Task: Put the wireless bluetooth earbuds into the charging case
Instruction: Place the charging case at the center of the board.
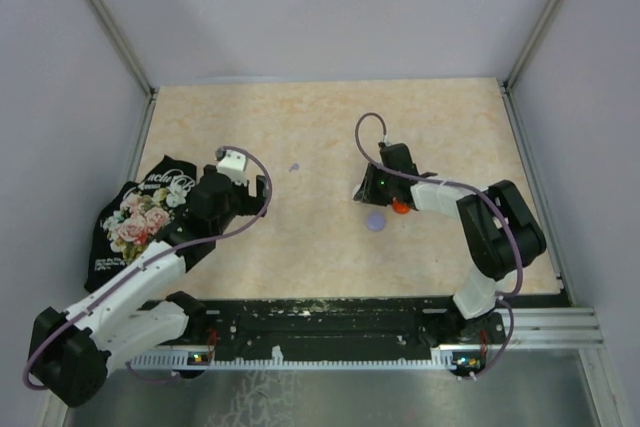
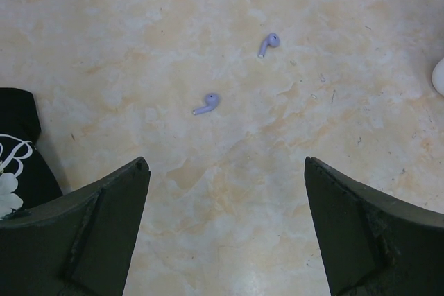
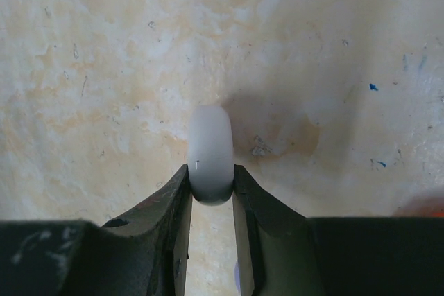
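1. Lying flat on the table [image 1: 320,117], one lilac earbud [image 2: 207,104] and a second lilac earbud [image 2: 268,43] sit near each other. They are a little to the right of the left gripper [image 2: 225,163]. Neither one is in a case.
2. The left gripper has its jaws spread wide with nothing between them. It hangs over bare table beside the earbuds.
3. The right gripper [image 3: 211,169] is opening around a white case [image 3: 211,136], which stands up on its edge.
4. A lilac case [image 1: 376,221] lies flat on the near side of the right gripper, with a small red thing [image 1: 400,207] beside it. I cannot tell if that case is open.
5. I think the job has hardly begun. No earbud is picked up or put in yet.
6. Lots of bare table lies around the earbuds, and the table edges are well away. A black flowery bag [image 1: 130,217] lies at the left edge, close by the left arm, so a wide swing that way might bump it.
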{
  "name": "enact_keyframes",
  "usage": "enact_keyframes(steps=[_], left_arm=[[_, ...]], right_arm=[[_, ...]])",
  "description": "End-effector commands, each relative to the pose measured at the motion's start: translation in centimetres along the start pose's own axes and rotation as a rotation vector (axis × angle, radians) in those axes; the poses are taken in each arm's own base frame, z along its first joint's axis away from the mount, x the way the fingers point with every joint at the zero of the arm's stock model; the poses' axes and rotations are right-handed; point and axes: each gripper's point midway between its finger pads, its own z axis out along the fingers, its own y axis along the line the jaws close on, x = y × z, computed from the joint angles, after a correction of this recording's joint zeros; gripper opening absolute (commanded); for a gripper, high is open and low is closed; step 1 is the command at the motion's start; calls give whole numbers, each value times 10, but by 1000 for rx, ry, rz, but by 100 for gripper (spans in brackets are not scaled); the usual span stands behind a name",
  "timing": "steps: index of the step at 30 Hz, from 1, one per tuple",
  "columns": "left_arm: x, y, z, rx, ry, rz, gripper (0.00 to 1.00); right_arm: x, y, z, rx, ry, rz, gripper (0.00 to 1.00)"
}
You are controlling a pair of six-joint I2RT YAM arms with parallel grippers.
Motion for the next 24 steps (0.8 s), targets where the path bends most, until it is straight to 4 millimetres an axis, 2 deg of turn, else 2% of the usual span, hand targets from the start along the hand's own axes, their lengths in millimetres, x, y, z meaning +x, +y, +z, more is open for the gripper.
enact_keyframes(steps=[1,10,12,15,18,24], left_arm=[[-12,-1,3,6,-19,-19,97],[-8,-8,13,67,44,-48,96],[-8,-12,14,89,51,-51,96],[-4,-17,16,113,75,-57,96],[1,-23,17,142,100,-68,96],[11,-33,21,188,142,-82,96]], right_arm=[[-10,-5,-12,49,-23,-9,30],[-24,4,-54,50,-81,-96,46],[-24,7,-65,45,-92,-118,53],[-19,6,-78,69,-101,-155,56],[-5,1,-78,72,-67,-182,57],[15,-7,-65,77,1,-221,58]])
